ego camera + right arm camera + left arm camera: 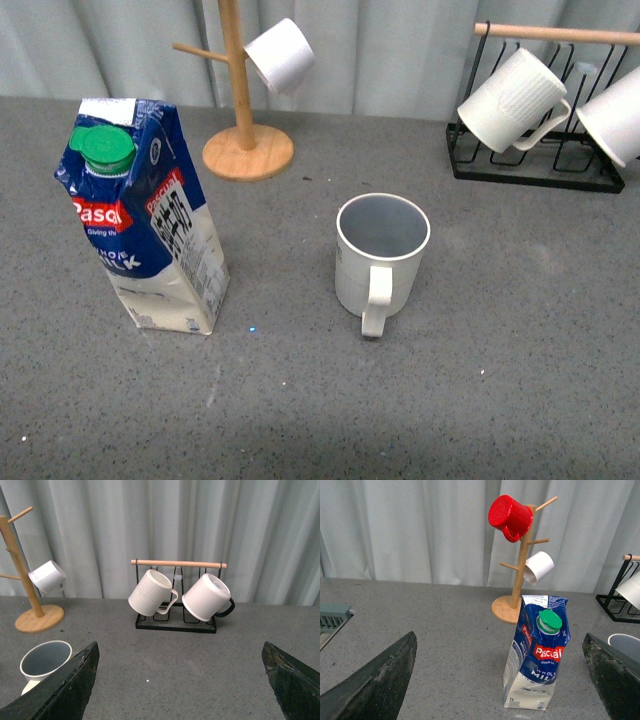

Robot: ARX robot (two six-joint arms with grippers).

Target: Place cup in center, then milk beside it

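1. Grey speckled table (520, 400) carries the whole scene. From how things lie, the cup step looks done and the milk step is the one in hand.
2. At the back stand a wooden mug tree (240, 100) and a black wire rack (520, 172) hung with spare mugs. Neither matters for this job.
3. Now the milk (145, 225): upright with its green cap on top, out on the left of the table and well apart from the cup. It has to finish just beside it.
4. The cup (382, 255) sits upright about mid-table, mouth up and handle toward the camera, with nothing touching it.
5. The left gripper (499, 640) is spread wide and empty. Its fingers (380, 680) frame the carton, which stands ahead of them untouched. I reckon the next move is for this arm to close in, take the carton by its flat sides below the gable and set it down near the cup, clear of the handle.
6. The right gripper (180, 647) is spread just as wide and holds nothing. The cup's rim shows near one of its fingers (295, 680), with no contact.
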